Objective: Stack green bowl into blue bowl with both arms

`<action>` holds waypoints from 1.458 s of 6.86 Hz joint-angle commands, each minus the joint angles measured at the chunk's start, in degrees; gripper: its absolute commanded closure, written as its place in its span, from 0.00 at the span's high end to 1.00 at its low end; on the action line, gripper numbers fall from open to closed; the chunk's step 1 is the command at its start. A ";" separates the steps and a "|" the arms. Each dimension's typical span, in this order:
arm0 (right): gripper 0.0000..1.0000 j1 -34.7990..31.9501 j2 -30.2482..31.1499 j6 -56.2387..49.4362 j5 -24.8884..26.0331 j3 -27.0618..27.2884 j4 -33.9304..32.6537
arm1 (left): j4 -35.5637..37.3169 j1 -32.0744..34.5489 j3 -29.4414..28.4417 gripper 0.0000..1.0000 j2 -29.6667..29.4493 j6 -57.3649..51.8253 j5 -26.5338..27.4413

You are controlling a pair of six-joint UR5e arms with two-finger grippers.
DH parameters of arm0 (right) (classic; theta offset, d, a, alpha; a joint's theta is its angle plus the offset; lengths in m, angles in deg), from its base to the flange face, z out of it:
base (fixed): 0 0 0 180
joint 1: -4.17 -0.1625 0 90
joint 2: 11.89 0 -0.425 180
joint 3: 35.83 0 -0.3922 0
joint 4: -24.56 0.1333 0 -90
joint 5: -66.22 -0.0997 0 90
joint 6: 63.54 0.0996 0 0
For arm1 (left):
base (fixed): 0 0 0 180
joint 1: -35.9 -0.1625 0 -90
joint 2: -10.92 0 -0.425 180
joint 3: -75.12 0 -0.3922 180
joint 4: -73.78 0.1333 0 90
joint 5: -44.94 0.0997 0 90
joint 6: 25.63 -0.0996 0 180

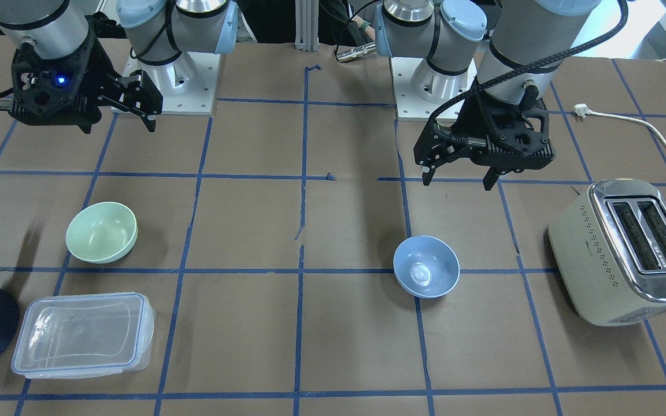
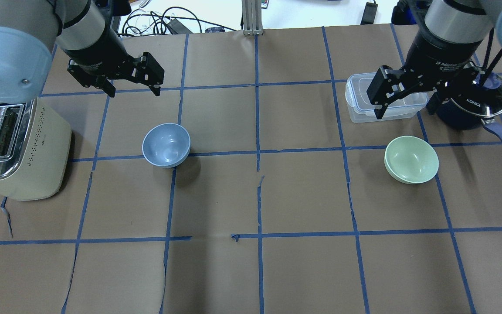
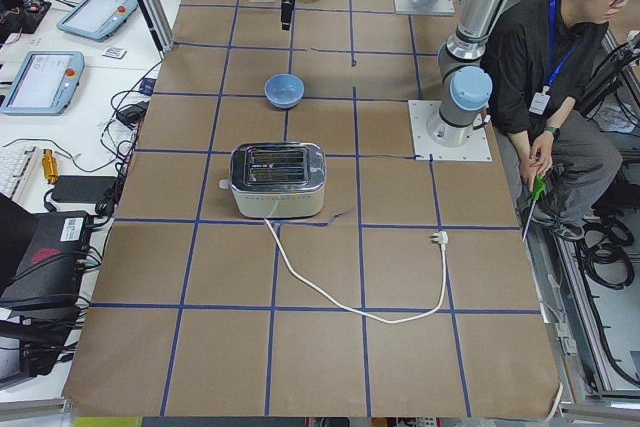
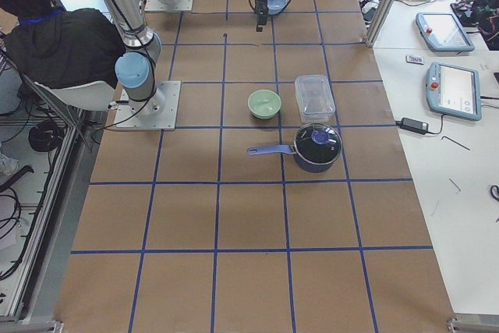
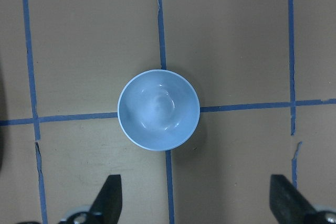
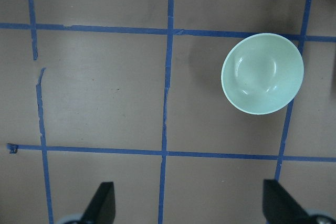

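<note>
As the right gripper (image 2: 403, 109) hangs wide and empty near the green bowl (image 2: 411, 159), and the left gripper (image 2: 134, 89) likewise near the blue bowl (image 2: 166, 145), well apart, pickup appears unstarted; next, the right should descend onto the green rim.

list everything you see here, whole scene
green bowl: 1, mint green, upright, robot's right half
blue bowl: 1, light blue, upright, robot's left half
toaster: 1, cream and chrome, left end
cord: 1, white, unplugged, trailing from toaster
container: 1, clear with blue-edged lid, beside green bowl
pot: 1, dark navy, lidded, right end
table: 1, brown with blue tape grid
person: 1, dark top, seated behind robot
left tool: 1, black, open, above blue bowl
right tool: 1, black, open, near green bowl
</note>
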 commanded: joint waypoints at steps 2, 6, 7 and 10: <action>1.00 -0.03 -0.05 -0.07 0.22 0.10 -0.02 | 0.05 -0.01 -0.37 1.00 -0.38 -0.05 -0.09; 1.00 0.06 -0.32 -0.42 0.31 0.19 -0.02 | -0.13 0.25 0.76 1.00 -0.38 -0.05 -0.62; 1.00 0.06 -0.32 -0.51 0.66 0.19 -0.02 | -0.04 0.25 0.94 1.00 -0.21 -0.05 -0.45; 1.00 0.06 -0.40 -0.86 1.01 0.19 -0.10 | 0.05 -0.01 0.86 1.00 -0.29 -0.13 -0.45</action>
